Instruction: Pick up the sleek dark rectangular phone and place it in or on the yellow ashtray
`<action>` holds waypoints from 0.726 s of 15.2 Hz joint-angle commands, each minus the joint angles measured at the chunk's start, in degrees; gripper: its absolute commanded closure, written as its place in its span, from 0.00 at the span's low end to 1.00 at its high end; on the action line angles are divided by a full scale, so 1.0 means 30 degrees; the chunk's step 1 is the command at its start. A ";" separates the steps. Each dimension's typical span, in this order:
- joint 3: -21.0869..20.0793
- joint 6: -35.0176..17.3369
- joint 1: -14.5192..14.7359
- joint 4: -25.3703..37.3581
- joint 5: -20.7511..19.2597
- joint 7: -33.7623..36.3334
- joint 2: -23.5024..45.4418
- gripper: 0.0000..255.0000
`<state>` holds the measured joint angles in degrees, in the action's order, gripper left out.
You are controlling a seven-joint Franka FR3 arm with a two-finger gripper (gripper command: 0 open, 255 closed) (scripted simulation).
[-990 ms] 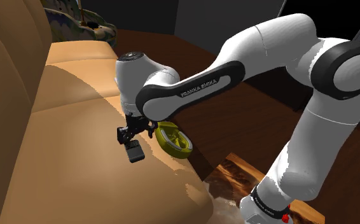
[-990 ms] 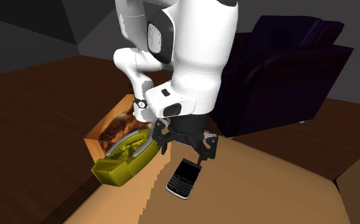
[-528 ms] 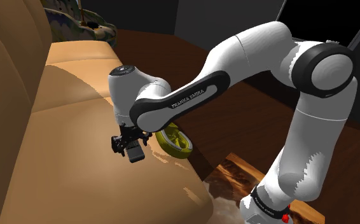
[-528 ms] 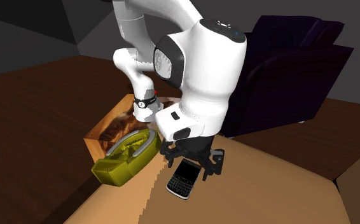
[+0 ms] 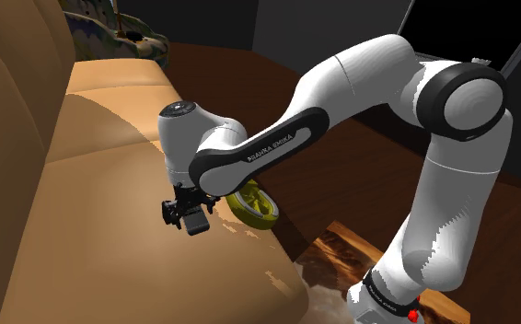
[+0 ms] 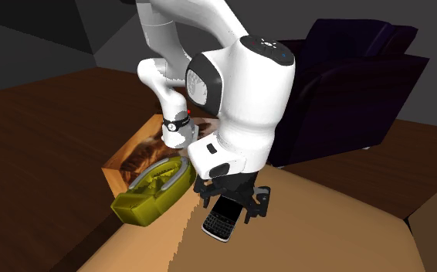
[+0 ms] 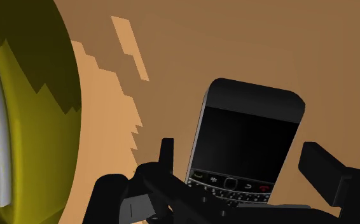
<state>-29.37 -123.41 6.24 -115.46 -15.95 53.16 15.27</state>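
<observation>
Tan sofa cushion [image 7: 236, 38] carries the dark phone [image 7: 247, 137] lying flat. We have our gripper [image 7: 242, 159] wide open astride its keypad end, gripping nothing; its long axis crosses the jaws' closing line. Yellow ashtray [image 7: 32, 95] sits just beside.

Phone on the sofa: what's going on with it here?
The white arm has its gripper hanging low over the dark phone, which lies flat on the tan sofa cushion. Its fingers stand open on either side, not clasping it. The yellow ashtray sits close beside, at the cushion's edge.
</observation>
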 commanded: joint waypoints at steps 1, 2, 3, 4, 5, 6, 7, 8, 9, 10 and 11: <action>0.0000 0.0000 0.0000 0.0000 0.0000 0.0000 0.0000 0.00; 0.0000 0.0000 0.0000 0.0000 0.0000 0.0000 0.0000 0.00; 0.0000 0.0000 0.0000 0.0000 0.0000 0.0000 0.0000 1.00; 0.0000 0.0000 0.0000 0.0000 0.0000 0.0000 0.0000 1.00; 0.0001 0.0007 0.0003 0.0014 -0.0003 0.0001 0.0008 1.00; 0.0002 -0.0003 -0.0005 -0.0005 0.0001 -0.0007 -0.0003 1.00; 0.0003 -0.0001 -0.0006 0.0000 0.0000 -0.0009 0.0000 1.00; 0.0003 0.0012 -0.0002 0.0019 -0.0002 -0.0007 0.0007 1.00; 0.0002 0.0026 0.0008 0.0045 -0.0007 0.0002 0.0022 1.00; 0.0001 0.0018 0.0008 0.0035 -0.0008 0.0006 0.0021 1.00; -0.0002 0.0023 0.0009 0.0032 -0.0002 0.0007 0.0013 1.00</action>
<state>-29.39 -123.34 6.28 -115.32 -15.95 53.17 15.27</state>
